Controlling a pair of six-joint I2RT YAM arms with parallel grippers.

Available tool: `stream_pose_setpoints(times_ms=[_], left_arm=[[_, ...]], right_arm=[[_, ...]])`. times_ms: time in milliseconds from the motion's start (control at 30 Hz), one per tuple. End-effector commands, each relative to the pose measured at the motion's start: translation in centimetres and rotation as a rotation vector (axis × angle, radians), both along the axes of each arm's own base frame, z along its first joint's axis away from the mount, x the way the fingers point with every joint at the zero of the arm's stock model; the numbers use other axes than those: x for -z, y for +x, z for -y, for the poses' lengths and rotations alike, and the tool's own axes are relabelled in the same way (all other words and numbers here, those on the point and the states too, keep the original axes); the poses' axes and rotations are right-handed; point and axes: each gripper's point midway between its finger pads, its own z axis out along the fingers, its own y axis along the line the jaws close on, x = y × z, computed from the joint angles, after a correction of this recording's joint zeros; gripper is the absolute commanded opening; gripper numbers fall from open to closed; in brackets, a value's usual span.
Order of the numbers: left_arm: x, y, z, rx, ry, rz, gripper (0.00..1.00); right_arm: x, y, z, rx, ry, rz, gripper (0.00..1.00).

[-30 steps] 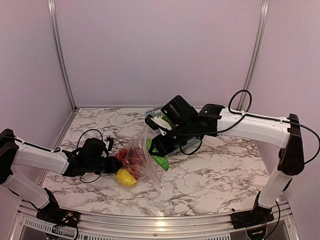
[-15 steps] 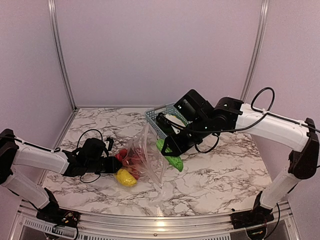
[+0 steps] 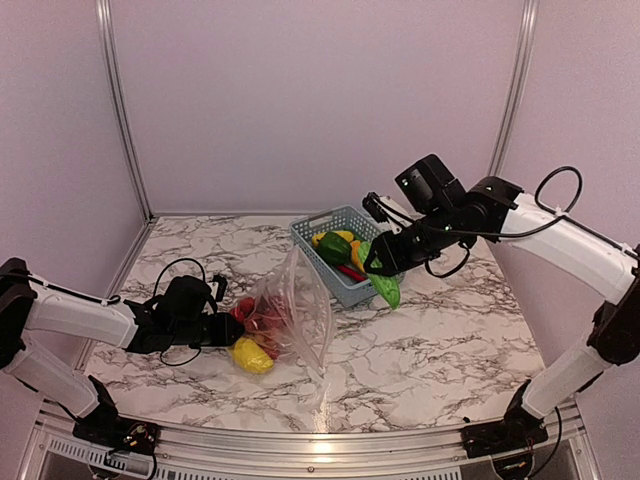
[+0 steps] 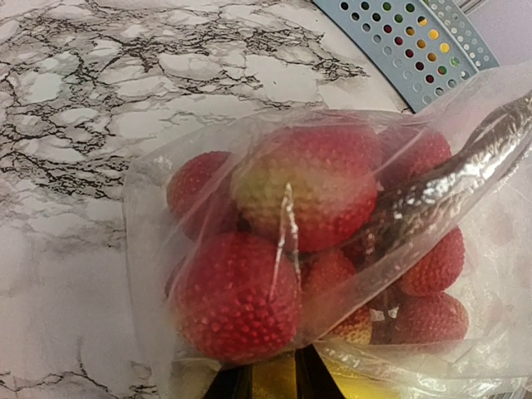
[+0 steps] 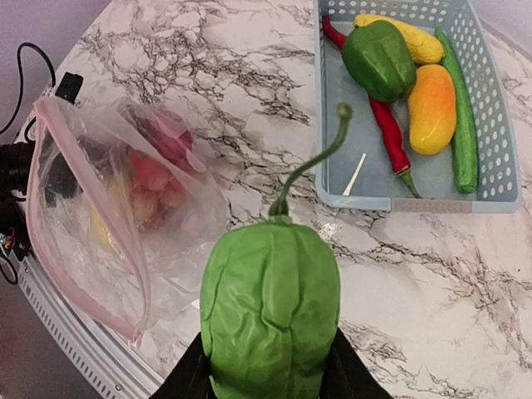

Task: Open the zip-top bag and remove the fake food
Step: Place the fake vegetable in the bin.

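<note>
The clear zip-top bag [image 3: 295, 320] lies on the marble with its mouth standing open toward the right. My left gripper [image 3: 222, 328] is shut on its left end. In the left wrist view several red lychees [image 4: 303, 179] of the fake food press against the plastic, just beyond that gripper [image 4: 274, 384]. A yellow lemon-like piece [image 3: 252, 355] shows at the near side of the bag. My right gripper [image 3: 380, 270] hangs over the basket's near right corner, shut on a green leafy piece [image 5: 270, 307] with a curled stem. The bag [image 5: 91, 208] lies to its left.
A blue-grey lattice basket [image 3: 305, 243] stands at the back centre. Inside the basket [image 5: 416, 204] lie a green pepper [image 5: 378, 58], a yellow corn [image 5: 411, 41], an orange-yellow fruit [image 5: 432, 108], a cucumber [image 5: 461, 108] and a red chili [image 5: 389, 133]. Lilac walls enclose the table.
My right gripper has carried the green leafy piece from the bag's mouth up and to the right, to the basket's near side. The left arm and the bag have stayed put.
</note>
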Motion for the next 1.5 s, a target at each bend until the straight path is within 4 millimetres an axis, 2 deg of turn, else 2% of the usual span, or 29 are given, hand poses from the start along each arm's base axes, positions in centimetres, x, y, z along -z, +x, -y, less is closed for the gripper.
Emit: stream_pose_setpoints(times_ms=[0,167,267,367,533,600,733,967,1167,1267,1333,1467], left_arm=[[0.1,-0.1,-0.9,-0.024,0.014,-0.001,0.21],[0.0,-0.2,-1.0,-0.019,0.019,-0.001,0.2],[0.0,-0.2,-0.9,-0.015,0.023,-0.003,0.21],[-0.1,-0.1,-0.9,-0.012,0.029,-0.001,0.2],[-0.2,-0.1,-1.0,-0.015,0.028,0.0,0.21],[-0.2,-0.1,-0.9,-0.015,0.031,-0.001,0.21],[-0.4,0.0,-0.9,-0.013,0.034,0.003,0.2],[-0.8,0.2,-0.7,-0.008,0.037,0.012,0.2],[-1.1,0.4,-0.6,-0.002,0.041,0.017,0.2],[-1.2,0.4,-0.6,-0.002,0.038,0.018,0.21],[-1.3,0.4,-0.6,-0.002,0.038,0.021,0.21],[-1.0,0.3,-0.7,0.0,0.044,0.015,0.21]], right_arm=[[-1.4,5.6,-0.7,0.059,0.027,0.156,0.29],[-1.4,11.9,-1.2,0.14,0.081,0.263,0.28],[-0.9,15.9,-0.7,0.213,0.084,0.307,0.27],[0.8,19.1,-0.1,0.27,0.074,0.301,0.26],[4.2,22.9,0.7,0.34,0.087,0.262,0.25],[5.2,24.0,0.9,0.359,0.093,0.248,0.26],[6.0,25.6,1.4,0.374,0.049,0.268,0.27],[8.9,28.5,3.4,0.312,-0.241,0.351,0.32],[11.4,30.9,4.2,0.262,-0.425,0.401,0.35],[12.1,31.4,4.3,0.254,-0.457,0.403,0.49],[11.9,31.4,4.1,0.25,-0.447,0.396,0.58],[9.5,30.8,3.6,0.258,-0.377,0.402,0.69]])
